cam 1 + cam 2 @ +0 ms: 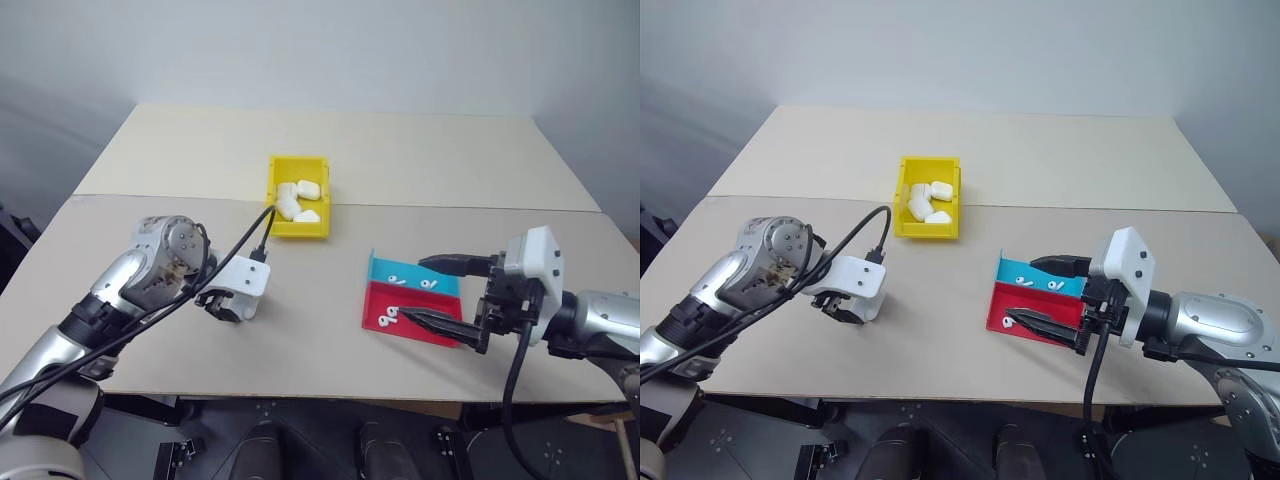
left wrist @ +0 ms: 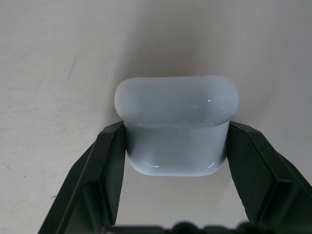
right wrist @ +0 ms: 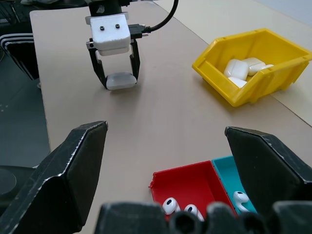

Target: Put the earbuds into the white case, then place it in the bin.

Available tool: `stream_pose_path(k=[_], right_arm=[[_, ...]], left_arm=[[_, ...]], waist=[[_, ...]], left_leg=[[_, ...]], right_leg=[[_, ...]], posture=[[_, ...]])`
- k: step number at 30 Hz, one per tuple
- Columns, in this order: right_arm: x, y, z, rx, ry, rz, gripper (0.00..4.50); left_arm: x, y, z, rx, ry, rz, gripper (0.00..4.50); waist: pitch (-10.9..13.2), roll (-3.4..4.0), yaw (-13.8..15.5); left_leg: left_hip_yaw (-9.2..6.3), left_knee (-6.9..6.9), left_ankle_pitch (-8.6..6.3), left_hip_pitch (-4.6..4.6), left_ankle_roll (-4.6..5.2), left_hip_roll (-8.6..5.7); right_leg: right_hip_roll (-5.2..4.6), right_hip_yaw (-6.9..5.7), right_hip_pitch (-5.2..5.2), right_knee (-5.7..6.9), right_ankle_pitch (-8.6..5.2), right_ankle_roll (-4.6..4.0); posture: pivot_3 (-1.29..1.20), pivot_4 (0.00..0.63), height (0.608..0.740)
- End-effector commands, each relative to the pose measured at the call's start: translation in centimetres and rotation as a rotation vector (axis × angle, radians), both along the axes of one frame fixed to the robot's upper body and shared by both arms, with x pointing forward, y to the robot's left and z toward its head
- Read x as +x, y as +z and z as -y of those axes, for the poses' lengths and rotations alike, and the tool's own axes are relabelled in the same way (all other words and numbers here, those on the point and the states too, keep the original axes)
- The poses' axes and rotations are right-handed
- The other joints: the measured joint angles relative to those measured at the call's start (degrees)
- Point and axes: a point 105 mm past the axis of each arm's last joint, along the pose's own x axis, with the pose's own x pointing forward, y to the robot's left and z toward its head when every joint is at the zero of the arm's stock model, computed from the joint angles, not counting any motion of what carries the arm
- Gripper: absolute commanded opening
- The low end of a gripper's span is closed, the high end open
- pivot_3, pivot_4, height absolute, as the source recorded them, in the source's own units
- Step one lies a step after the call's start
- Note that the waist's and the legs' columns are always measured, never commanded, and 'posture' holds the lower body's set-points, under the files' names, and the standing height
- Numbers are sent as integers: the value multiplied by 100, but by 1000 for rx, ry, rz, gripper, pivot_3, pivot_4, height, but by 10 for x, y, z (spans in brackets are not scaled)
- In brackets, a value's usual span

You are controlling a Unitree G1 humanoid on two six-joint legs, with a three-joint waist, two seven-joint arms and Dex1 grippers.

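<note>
On the desk's (image 1: 330, 330) near left, the left claw (image 3: 118, 79) points down with the white case (image 2: 176, 127) between its fingers, touching both sides; bin (image 1: 272, 180) far middle; right claw (image 1: 440, 290) wide.

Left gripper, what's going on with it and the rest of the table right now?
The left gripper points down at the table with its fingers against both sides of a white case. The right gripper is open over the red-and-teal tray, where earbuds lie. The yellow bin already holds several cases.
</note>
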Motion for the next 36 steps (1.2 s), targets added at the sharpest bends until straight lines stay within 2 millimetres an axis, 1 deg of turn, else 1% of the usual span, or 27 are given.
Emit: stream_pose_path(k=[1, 3, 5, 7, 8, 10, 12, 13, 15, 16, 18, 20, 22, 24, 27, 29, 31, 34, 36], right_arm=[[-3, 10, -2, 8, 14, 49, 4500], [-3, 11, 0, 12, 10, 49, 4500], [-2, 12, 2, 18, 3, 47, 4500], [-1, 13, 5, 28, -2, 43, 4500], [-1, 13, 6, 30, -4, 42, 4500], [2, 14, 8, 39, -6, 38, 4500], [5, 16, 9, 51, -7, 33, 4500], [8, 18, 11, 56, -8, 31, 4500], [11, 20, 13, 59, -8, 29, 4500], [13, 21, 15, 57, -9, 28, 4500], [16, 23, 19, 34, -13, 31, 4500], [22, 23, 24, -13, -29, 46, 4500], [31, 21, 28, -88, -68, 59, 4500], [38, 18, 32, -157, -95, 60, 4500], [40, 12, 35, -276, -87, 32, 4500], [36, 10, 36, -360, -58, -1, 4500], [32, 9, 35, -422, -24, -50, 4500], [32, 8, 32, -483, 9, -103, 4500], [35, 3, 27, -533, 33, -130, 4500]], left_arm=[[4, 4, -7, -17, 27, 29, 2785], [6, 14, -6, -79, 32, 48, 2785], [7, 31, -10, -170, 66, 45, 2785], [7, 54, -11, -355, 106, 13, 2785], [6, 62, -11, -424, 112, 4, 2785], [1, 82, -6, -642, 74, -14, 2785], [-3, 98, -2, -817, 53, -23, 2785], [-5, 109, 4, -954, 31, -7, 2785], [-10, 122, 10, -1123, -4, 5, 2785], [-13, 125, 13, -1167, -24, -13, 2785], [-21, 125, 21, -1199, -59, -77, 2785], [-27, 123, 38, -1239, -109, -116, 2785], [-32, 123, 56, -1309, -167, -124, 2785], [-36, 126, 68, -1370, -198, -127, 2785], [-44, 130, 84, -1452, -243, -161, 2785], [-49, 129, 91, -1474, -264, -190, 2785], [-51, 127, 92, -1488, -261, -226, 2785], [-50, 126, 93, -1503, -244, -246, 2785], [-47, 126, 91, -1521, -225, -242, 2785]], waist=[[0, 0, 0], [0, 0, 0], [0, -1, 0], [1, -2, -3], [1, -2, -6], [1, -2, -10], [1, -1, -11], [0, -1, -9], [0, -1, -9], [0, -1, -11], [0, -2, -17], [0, -2, -16], [0, -1, -3], [0, -2, -6], [0, -1, -14], [0, -1, -26], [-1, 0, -52], [-1, 0, -101], [-1, 0, -130]], left_leg=[[0, 0, 0, 0, 0, 0], [0, 0, 0, -1, 0, 0], [-1, 1, 0, -4, 0, 1], [-1, 1, 0, -11, 0, 1], [-1, 1, 0, -13, 0, 1], [-1, 1, 0, -14, 1, 1], [-1, 1, -1, -14, 1, 2], [0, 2, -1, -13, 1, 1], [-2, 4, -1, -11, 1, 1], [-3, 4, -1, -11, 1, 1], [-4, 4, -1, -12, 1, 2], [-3, 4, -1, -12, 1, 1], [-3, 4, -1, -12, 1, -3], [-4, 6, -1, -11, 1, -4], [-5, 5, -1, -12, 1, -4], [-4, 3, -1, -12, 1, -5], [-2, 3, -1, -11, 1, -4], [-4, 2, -1, -7, 1, -4], [-5, 3, -1, -6, 1, -4]], right_leg=[[0, 0, 0, 0, 0, 0], [0, 0, -1, 1, 0, 0], [0, 0, -4, 0, 0, 0], [0, -1, -10, -2, 0, 0], [0, -1, -11, -2, 0, 0], [-1, -1, -12, -4, -1, 1], [-1, -2, -11, -5, -1, 1], [-2, -2, -10, -5, -1, 1], [-3, -4, -6, -3, -1, 1], [-3, -4, -5, -3, 0, 2], [-1, -4, -7, -3, 0, 1], [-1, -3, -8, -4, 0, 1], [-4, -3, -4, -4, 0, 2], [-5, -3, -3, -4, 1, 3], [-2, -1, -7, -3, 1, 3], [-3, 1, -8, -5, 1, 3], [-3, 4, -10, -6, 1, 3], [-2, 3, -7, -6, 1, 2], [-3, 2, -5, -5, 2, 2]], posture=[[0, 150, 740], [0, 150, 740], [0, 150, 740], [0, 150, 740], [0, 150, 740], [0, 150, 740], [0, 150, 740], [0, 150, 740], [0, 150, 740], [0, 150, 740], [0, 150, 740], [0, 150, 740], [0, 150, 740], [0, 150, 740], [0, 150, 740], [0, 150, 740], [0, 150, 740], [0, 150, 740], [0, 150, 740]])
